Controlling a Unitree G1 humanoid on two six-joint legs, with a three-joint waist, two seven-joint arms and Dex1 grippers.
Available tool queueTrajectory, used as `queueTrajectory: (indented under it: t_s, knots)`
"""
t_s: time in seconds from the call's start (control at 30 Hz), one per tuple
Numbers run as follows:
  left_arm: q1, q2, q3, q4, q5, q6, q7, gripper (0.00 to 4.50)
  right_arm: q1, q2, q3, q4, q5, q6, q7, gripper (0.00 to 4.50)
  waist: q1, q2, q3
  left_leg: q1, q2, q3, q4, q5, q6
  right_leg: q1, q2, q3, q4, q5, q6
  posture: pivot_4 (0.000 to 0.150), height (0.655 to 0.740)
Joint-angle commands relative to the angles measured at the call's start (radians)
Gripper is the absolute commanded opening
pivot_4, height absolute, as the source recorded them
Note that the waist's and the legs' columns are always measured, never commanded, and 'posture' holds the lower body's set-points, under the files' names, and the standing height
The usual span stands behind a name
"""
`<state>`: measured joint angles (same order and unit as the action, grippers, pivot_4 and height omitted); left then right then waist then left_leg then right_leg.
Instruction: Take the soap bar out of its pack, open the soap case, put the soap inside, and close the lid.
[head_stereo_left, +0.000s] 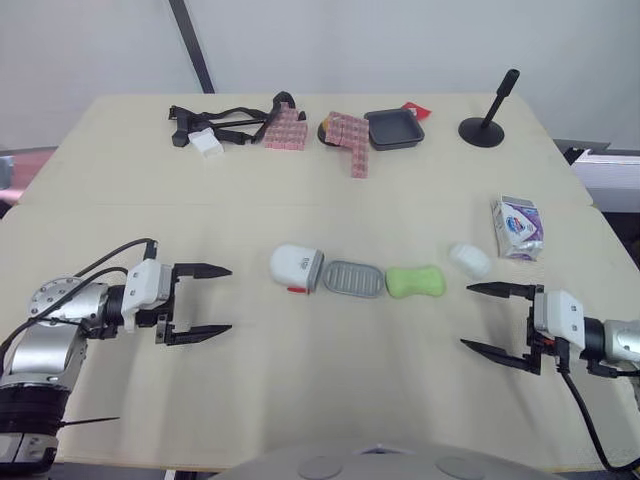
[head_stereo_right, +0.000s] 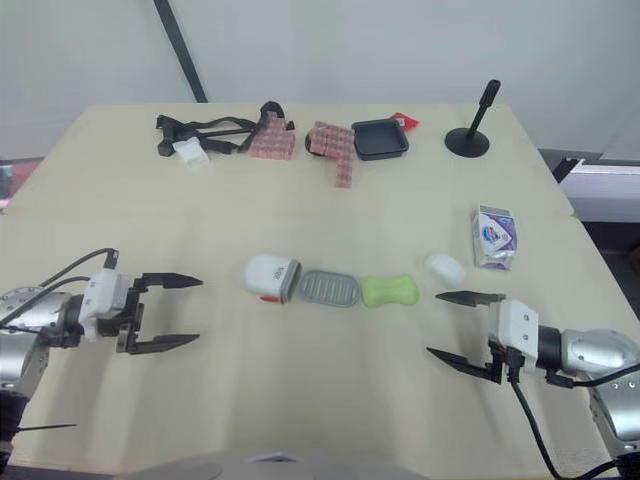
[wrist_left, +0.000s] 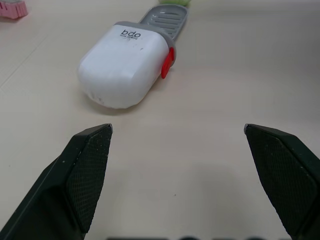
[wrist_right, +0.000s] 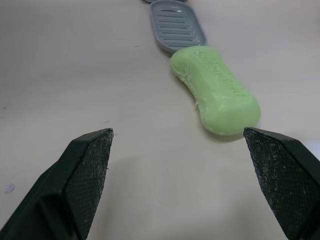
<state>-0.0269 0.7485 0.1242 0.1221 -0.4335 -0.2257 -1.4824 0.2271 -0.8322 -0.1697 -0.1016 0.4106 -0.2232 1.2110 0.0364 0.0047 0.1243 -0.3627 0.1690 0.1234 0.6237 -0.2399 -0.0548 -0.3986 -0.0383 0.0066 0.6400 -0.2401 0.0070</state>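
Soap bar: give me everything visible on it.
The soap is a light green, waisted bar with moulded lettering on top. It looks matte and waxy, and it is unwrapped. It lies flat on the table, one end beside the grey tray, touching or nearly so. The open right gripper sits apart from it.

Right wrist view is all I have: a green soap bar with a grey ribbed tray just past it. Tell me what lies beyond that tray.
Observer: A white rounded plastic case shell with a red latch lies at the grey ribbed tray's far end, toward the robot's left, touching it.
Operator: Report the left pincer.
Observer: The left pincer is open, short of the shell and pointing at it.
Operator: Find the pack.
Observer: The white and purple soap pack lies farther out than the right pincer, apart from the green soap bar.
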Motion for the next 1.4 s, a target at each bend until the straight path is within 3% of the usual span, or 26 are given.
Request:
queueTrajectory:
  t_s: [0.03,0.13,0.33,0.43,0.73,1.4]
  knots:
    - [0.008,-0.011,-0.011,-0.063,-0.016,-0.001,0.016,4.49,-0.095,-0.097,0.010,-0.107,0.037,0.175,0.016,4.50,-0.001,0.000,0.000,-0.001,0.000,0.000,0.000,0.000,0.000,0.000,0.000,0.000,0.001,0.000,0.000,0.150,0.7400]
    - [0.015,-0.016,-0.021,-0.088,-0.020,0.006,0.025,4.49,-0.186,-0.139,0.046,-0.164,0.051,0.328,-0.001,4.50,-0.004,-0.001,0.000,-0.002,0.000,0.000,0.000,0.000,0.001,0.000,0.000,0.000,0.002,0.000,0.000,0.150,0.7400]
    - [0.020,-0.018,-0.023,-0.107,-0.026,0.019,0.036,4.49,-0.232,-0.145,0.064,-0.206,0.054,0.424,0.000,4.50,0.024,-0.001,-0.001,-0.006,0.001,-0.001,0.002,0.000,0.001,-0.008,0.001,-0.002,0.003,0.000,0.000,0.150,0.7400]
    - [0.050,-0.043,-0.035,-0.172,-0.030,0.042,0.081,4.49,-0.426,-0.119,0.254,-0.191,-0.071,0.541,-0.022,4.50,0.009,-0.001,0.000,-0.010,0.001,0.001,0.007,0.000,0.001,-0.014,0.001,-0.001,0.009,0.000,0.000,0.150,0.7400]
    - [0.061,-0.052,-0.038,-0.212,-0.025,0.081,0.135,4.49,-0.567,-0.048,0.405,-0.186,-0.142,0.656,-0.041,4.50,0.017,-0.001,0.000,-0.011,0.002,0.002,0.009,0.001,0.001,-0.016,0.001,0.000,0.014,0.000,0.000,0.150,0.7400]
    - [0.071,-0.066,-0.057,-0.269,-0.033,0.113,0.177,4.49,-0.645,-0.011,0.487,-0.109,-0.240,0.705,-0.034,4.50,0.019,-0.001,0.000,-0.011,0.002,0.002,0.009,0.001,-0.001,-0.017,0.002,0.001,0.015,0.003,0.005,0.150,0.7400]
